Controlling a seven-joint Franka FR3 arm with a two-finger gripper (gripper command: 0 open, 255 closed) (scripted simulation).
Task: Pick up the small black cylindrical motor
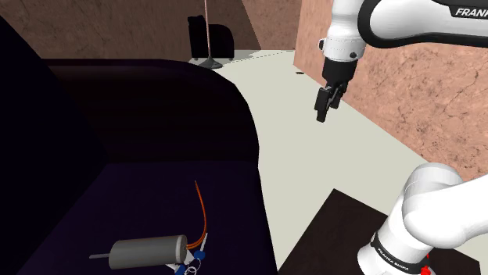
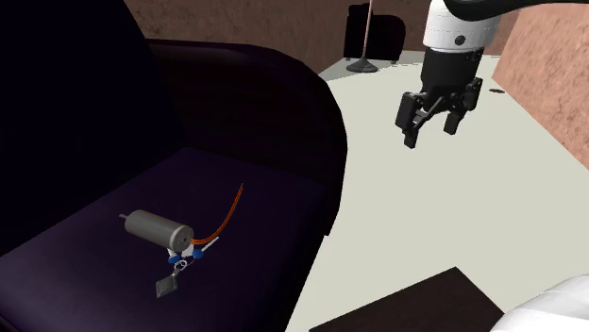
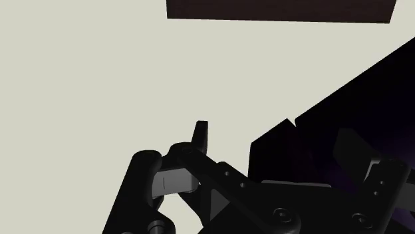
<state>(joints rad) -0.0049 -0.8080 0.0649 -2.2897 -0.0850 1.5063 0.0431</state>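
Even, diffuse light from above. The pale cream floor (image 1: 301, 148) renders bright and uniform in tone, the mottled brown wall (image 1: 422, 94) mid-toned. The deep purple-black armchair (image 1: 156, 117) is dim, its back and armrest nearly losing their contours; a faint violet sheen marks the seat cushion. The small grey cylindrical motor (image 1: 148, 251) is lighter along its top and darker beneath. Edges are crisp throughout, straight lines undistorted.

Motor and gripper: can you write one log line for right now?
gripper: open, in air over floor | grey motor: lying on dark sofa seat, untouched | stage: not grasped
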